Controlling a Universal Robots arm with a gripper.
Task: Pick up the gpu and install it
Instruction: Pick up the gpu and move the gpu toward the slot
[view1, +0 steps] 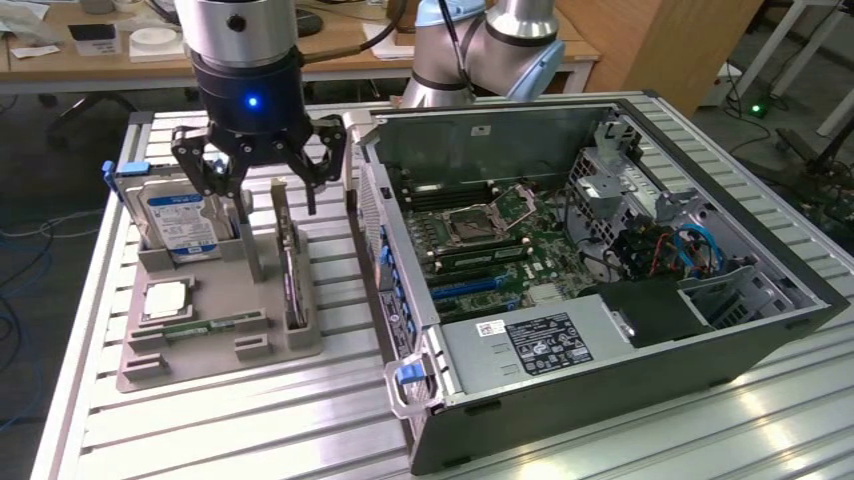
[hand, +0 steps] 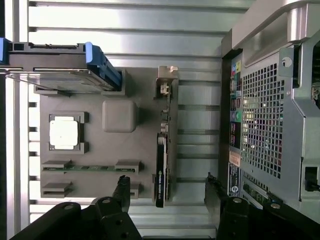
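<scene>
The pincer (view1: 267, 195) is hanging spread wide and empty over the gpu (view1: 288, 265), which is standing on edge in a grey holder (view1: 200, 350) slot, apparently leaving both faces free for gripping.

The pincer (view1: 264, 208) hides the hard drive's (view1: 180, 228) upper corner; the wrist view cuts off the computer case (hand: 270, 100).

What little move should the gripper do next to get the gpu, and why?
Probably straight down. The open gripper hangs above the gpu, which stands on edge in the grey holder, untouched. In the wrist view its fingers sit on either side of the card, so lowering should bring them around it.
</scene>
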